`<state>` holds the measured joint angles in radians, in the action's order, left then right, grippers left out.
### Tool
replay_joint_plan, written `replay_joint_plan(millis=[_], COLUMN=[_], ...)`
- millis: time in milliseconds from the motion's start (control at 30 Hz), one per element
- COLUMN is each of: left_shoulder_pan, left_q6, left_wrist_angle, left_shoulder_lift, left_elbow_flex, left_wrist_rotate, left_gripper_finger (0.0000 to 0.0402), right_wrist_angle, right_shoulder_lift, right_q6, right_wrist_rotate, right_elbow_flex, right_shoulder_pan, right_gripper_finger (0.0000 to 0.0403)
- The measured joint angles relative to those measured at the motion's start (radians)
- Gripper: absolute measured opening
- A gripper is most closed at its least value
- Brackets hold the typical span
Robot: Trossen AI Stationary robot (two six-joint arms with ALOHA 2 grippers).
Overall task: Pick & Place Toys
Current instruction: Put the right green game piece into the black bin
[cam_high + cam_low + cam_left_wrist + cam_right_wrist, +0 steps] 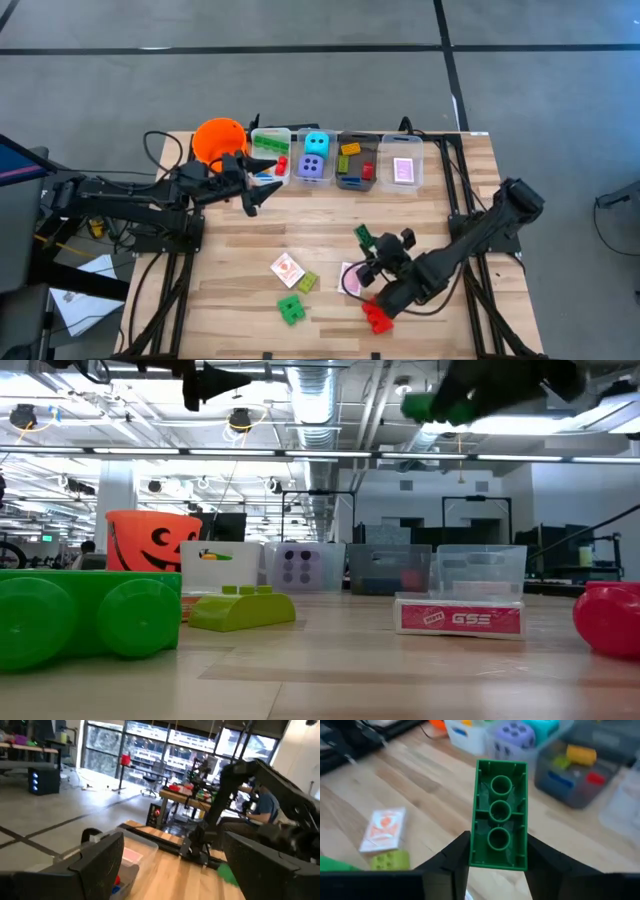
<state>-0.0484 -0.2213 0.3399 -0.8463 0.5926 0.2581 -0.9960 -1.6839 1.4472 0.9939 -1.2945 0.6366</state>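
Note:
My right gripper (pixel 368 246) is shut on a dark green building brick (pixel 500 815), raised above the table's near right part; in the low view the brick (pixel 438 406) hangs high above the board. My left gripper (pixel 252 196) stands open and level in the air near the orange bucket (pixel 218 138), nothing between its fingers (pixel 95 865). Loose toys lie flat on the table: a green brick (pixel 291 309), a yellow-green brick (pixel 306 283), a red brick (pixel 377 317), a card pack (pixel 287 268) and a pink card (pixel 352 278). My right gripper pinches the green brick's two long sides near one end (pixel 496 856) between its two fingers (pixel 454 860). The brick juts forward past the fingertips, along the fingers, with its hollow underside toward the wrist camera. It is lifted clear of the table.
Several clear bins stand in a row at the far edge: one with green, red and blue pieces (pixel 270 152), one with a cyan and a purple die (pixel 314 157), one with mixed bricks (pixel 357 160), one with a pink card (pixel 403 168). Bare wood lies mid-table.

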Motion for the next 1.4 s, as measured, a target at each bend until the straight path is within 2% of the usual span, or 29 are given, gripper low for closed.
replay_joint_plan(millis=[133,233,367,533,667,867,1000,1200,1300,1400], left_shoulder_pan=[0.001,0.004,0.004,0.004,0.009,0.033,0.048,0.050,0.050,0.050], left_q6=[-0.051,-0.076,-0.112,-0.101,0.033,0.192,0.221,0.223,0.223,0.224], left_wrist_angle=[-0.021,-0.034,-0.044,-0.037,-0.006,0.075,0.083,0.087,0.087,0.089], left_shoulder_lift=[-0.013,-0.037,-0.110,-0.206,-0.247,-0.279,-0.296,-0.320,-0.340,-0.365], left_elbow_flex=[0.000,0.000,0.000,0.000,0.000,0.000,0.000,0.000,0.000,0.000], left_wrist_rotate=[-0.008,-0.033,-0.127,-0.276,-0.347,-0.353,-0.353,-0.365,-0.368,-0.369], left_gripper_finger=[0.0332,0.0332,0.0332,0.0332,0.0332,0.0332,0.0332,0.0332,0.0332,0.0332], right_wrist_angle=[0.125,0.270,0.479,0.668,0.700,0.700,0.700,0.700,0.704,0.726], right_shoulder_lift=[0.028,0.034,0.034,0.034,0.034,0.034,0.034,0.034,0.034,0.034], right_q6=[-0.199,-0.402,-0.676,-0.878,-0.898,-0.882,-0.882,-0.882,-0.896,-0.924], right_wrist_rotate=[0.033,0.032,0.026,0.002,-0.018,-0.031,-0.030,-0.059,-0.098,-0.118], right_elbow_flex=[0.000,0.000,-0.001,-0.001,-0.001,-0.001,-0.001,-0.001,-0.001,-0.001], right_shoulder_pan=[-0.016,-0.034,-0.056,-0.079,-0.091,-0.103,-0.117,-0.149,-0.169,-0.184], right_gripper_finger=[0.0164,0.0154,0.0136,0.0153,0.0169,0.0137,0.0140,0.0173,0.0157,0.0124])
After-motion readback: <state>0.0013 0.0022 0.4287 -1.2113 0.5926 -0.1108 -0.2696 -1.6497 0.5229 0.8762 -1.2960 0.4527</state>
